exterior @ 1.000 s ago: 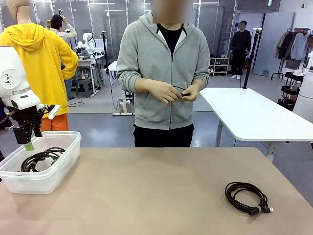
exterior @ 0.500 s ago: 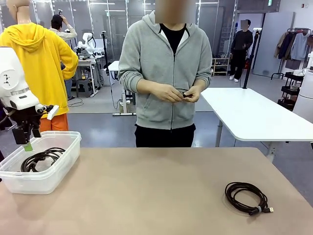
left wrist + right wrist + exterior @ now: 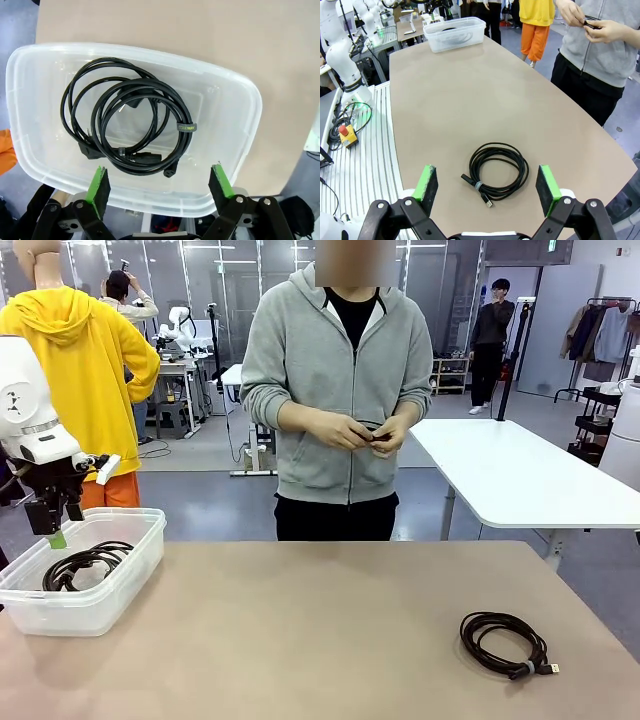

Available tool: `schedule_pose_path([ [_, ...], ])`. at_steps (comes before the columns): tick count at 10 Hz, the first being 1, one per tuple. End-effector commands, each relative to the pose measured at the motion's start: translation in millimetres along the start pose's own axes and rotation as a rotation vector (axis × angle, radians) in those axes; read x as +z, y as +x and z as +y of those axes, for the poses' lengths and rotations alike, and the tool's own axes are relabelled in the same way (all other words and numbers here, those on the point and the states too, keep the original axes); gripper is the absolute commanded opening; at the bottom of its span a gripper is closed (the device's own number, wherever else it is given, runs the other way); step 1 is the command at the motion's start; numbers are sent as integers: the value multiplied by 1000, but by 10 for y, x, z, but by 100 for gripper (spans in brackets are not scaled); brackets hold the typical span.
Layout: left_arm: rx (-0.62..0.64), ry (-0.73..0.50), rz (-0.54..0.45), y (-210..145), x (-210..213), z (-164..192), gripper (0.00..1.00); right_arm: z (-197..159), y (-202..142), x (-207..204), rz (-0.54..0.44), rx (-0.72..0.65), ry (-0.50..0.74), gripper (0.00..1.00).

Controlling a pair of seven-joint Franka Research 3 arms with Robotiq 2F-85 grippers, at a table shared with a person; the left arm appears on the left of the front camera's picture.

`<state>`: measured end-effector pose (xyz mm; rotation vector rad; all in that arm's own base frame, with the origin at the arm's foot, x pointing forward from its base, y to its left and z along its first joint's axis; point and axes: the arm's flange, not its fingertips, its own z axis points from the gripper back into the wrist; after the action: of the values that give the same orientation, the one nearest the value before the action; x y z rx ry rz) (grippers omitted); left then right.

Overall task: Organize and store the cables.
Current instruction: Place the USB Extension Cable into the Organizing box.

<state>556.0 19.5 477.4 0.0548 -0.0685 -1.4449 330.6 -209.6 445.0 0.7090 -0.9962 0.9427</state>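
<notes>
Looking across the tan table (image 3: 300,640), I have the person (image 3: 340,370) standing at the far edge, both hands (image 3: 358,432) busy with something small and dark that I cannot make out. The clear plastic bin (image 3: 140,540) sits at the table's left end, and two coils of black cable (image 3: 130,125) lie overlapping inside it, one bound with a strap (image 3: 186,126). A third coiled cable (image 3: 503,642) lies loose on the bare table toward the right, well apart from the bin. My left gripper (image 3: 159,175) hovers above the bin with its jaws spread wide and nothing between them. My right gripper (image 3: 486,175) is held back from the third coil, pointing toward it at a slant, likewise wide and empty, with the coil framed between its green pads (image 3: 426,182) in the wrist view. I judge two cables stored and the pick of the next one in hand. As I see it, the next move calls for lowering the right gripper over one side of the loop, pinching the bundled strands near the small tie (image 3: 478,186) so the coil holds together, then carrying it across to the bin.
</notes>
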Motion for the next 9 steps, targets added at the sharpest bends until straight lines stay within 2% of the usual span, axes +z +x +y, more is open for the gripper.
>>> schedule_pose_path([
  [1, 0, 0, 0, 0, 0, 0, 100, 19, 36, -18, -5, -23, -22, 100],
  [3, 117, -8, -179, -533, 520, -139, 100, 19, 36, -18, -5, -23, -22, 100],
  [6, 233, 42, -408, -1273, 882, -399, 100, 19, 36, -18, -5, -23, -22, 100],
  [8, 356, -23, -741, -1877, 1065, -685, 100, 19, 36, -18, -5, -23, -22, 100],
  [9, 368, 8, -851, -2008, 1100, -840, 100, 19, 36, -18, -5, -23, -22, 100],
])
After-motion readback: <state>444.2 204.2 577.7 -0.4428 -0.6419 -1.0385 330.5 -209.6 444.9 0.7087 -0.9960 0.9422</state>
